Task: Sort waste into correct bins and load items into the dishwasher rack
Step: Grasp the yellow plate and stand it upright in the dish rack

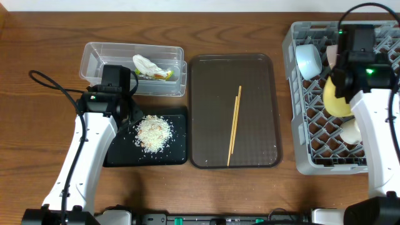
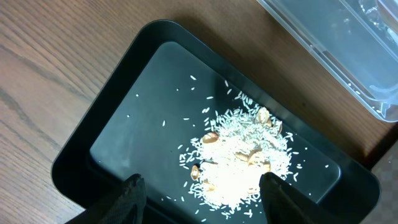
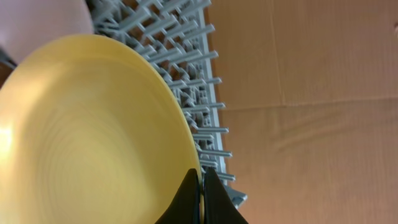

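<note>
From overhead, my left arm reaches from the near edge of the bench (image 1: 37, 37) up its left side, with the elbow low and the wrist bent down. My left tool (image 1: 130, 117) hangs over the far left corner of the black tray (image 1: 119, 156), just beside the rice heap (image 1: 154, 132). The clear tub (image 1: 94, 59) lies beyond it with the wrapper (image 1: 150, 66) inside. My right arm runs up the right edge over the rack (image 1: 312, 150). My right tool (image 1: 342, 78) is at the yellow plate (image 1: 337, 99), which is tilted on edge. The light blue bowl (image 1: 308, 60) and white bowl (image 1: 351, 131) sit in the rack. The chopsticks (image 1: 234, 125) lie on the brown tray (image 1: 206, 81) mid-bench.

In the left wrist view, my fingers (image 2: 127, 196) are spread wide and hold nothing, above the tray with the rice just ahead.

In the right wrist view, my fingers (image 3: 189, 196) pinch the plate's rim over the rack's pegs.
</note>
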You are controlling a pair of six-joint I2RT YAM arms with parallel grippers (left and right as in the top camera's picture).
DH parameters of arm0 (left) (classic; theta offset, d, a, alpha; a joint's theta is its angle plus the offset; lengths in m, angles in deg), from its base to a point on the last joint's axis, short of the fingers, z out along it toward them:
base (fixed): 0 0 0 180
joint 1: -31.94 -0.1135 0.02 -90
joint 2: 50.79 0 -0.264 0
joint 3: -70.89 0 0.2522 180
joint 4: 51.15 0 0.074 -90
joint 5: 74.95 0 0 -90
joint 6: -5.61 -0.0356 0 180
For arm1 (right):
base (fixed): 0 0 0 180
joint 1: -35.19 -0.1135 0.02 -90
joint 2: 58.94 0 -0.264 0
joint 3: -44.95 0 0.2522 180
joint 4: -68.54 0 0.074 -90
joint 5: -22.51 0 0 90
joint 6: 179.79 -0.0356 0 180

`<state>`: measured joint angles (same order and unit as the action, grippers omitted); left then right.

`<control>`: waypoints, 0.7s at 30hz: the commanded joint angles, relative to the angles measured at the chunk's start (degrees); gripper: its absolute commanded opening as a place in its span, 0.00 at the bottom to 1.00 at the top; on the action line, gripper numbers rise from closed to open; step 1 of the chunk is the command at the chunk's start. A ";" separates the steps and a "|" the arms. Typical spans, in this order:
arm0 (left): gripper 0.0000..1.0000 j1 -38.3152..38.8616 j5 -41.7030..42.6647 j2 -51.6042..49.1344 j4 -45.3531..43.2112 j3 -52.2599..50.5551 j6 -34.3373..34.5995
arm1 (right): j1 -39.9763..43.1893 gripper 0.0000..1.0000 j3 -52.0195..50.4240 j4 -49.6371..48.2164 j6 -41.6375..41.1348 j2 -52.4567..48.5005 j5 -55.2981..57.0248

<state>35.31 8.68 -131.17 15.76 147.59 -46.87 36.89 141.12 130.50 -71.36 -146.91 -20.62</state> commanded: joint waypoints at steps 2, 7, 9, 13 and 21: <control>0.61 -0.20 -0.44 -0.33 0.17 0.61 0.31 | 2.54 0.01 -1.09 0.00 1.33 0.59 -2.23; 0.62 -0.20 -0.26 -0.33 0.17 0.61 0.31 | 2.82 0.01 -3.54 -2.86 1.33 0.46 -6.58; 0.62 -0.20 -0.24 -0.33 0.17 0.61 0.31 | 2.78 0.01 -4.52 -4.20 1.29 0.35 -8.20; 0.62 -0.20 -0.24 -0.33 0.17 0.61 0.31 | 2.62 0.07 -5.77 -7.23 -1.51 0.31 -10.75; 0.61 -0.20 -0.24 -0.33 0.20 0.61 0.31 | 1.77 0.45 -5.70 -8.63 -10.34 0.92 -16.61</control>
<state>35.31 8.70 -131.17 15.78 147.59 -46.87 39.40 135.50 121.92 -77.24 -146.91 -35.04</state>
